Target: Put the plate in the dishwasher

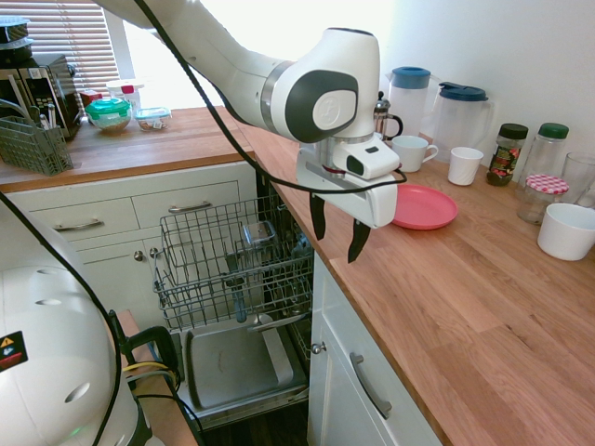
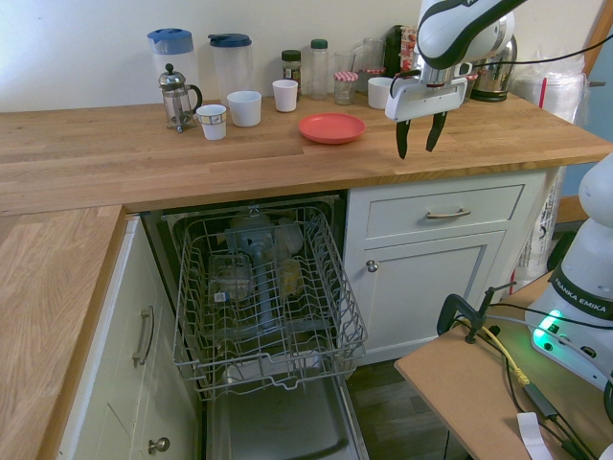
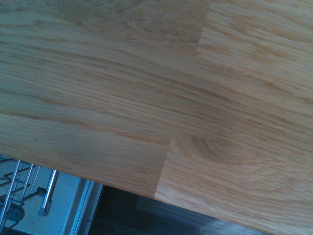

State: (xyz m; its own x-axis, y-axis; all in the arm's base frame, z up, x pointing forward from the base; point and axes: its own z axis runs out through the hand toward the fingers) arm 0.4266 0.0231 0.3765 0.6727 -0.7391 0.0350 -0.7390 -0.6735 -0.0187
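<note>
second exterior view: pincer [image 2: 418, 146] open

In the first exterior view, the white rounded robot arm [image 1: 327, 98] hides part of the flat coral-red round plate [image 1: 423, 206], and the picture's right edge cuts off the white rounded cup [image 1: 567, 231]. In the second exterior view, the same arm runs out at the top edge; the contents of the grey wire dishwasher rack [image 2: 266, 302] are too muddled to name. The wrist view cuts that rack to 1 corner and crops the pale brown wooden worktop [image 3: 146, 88] on 3 sides.
</note>
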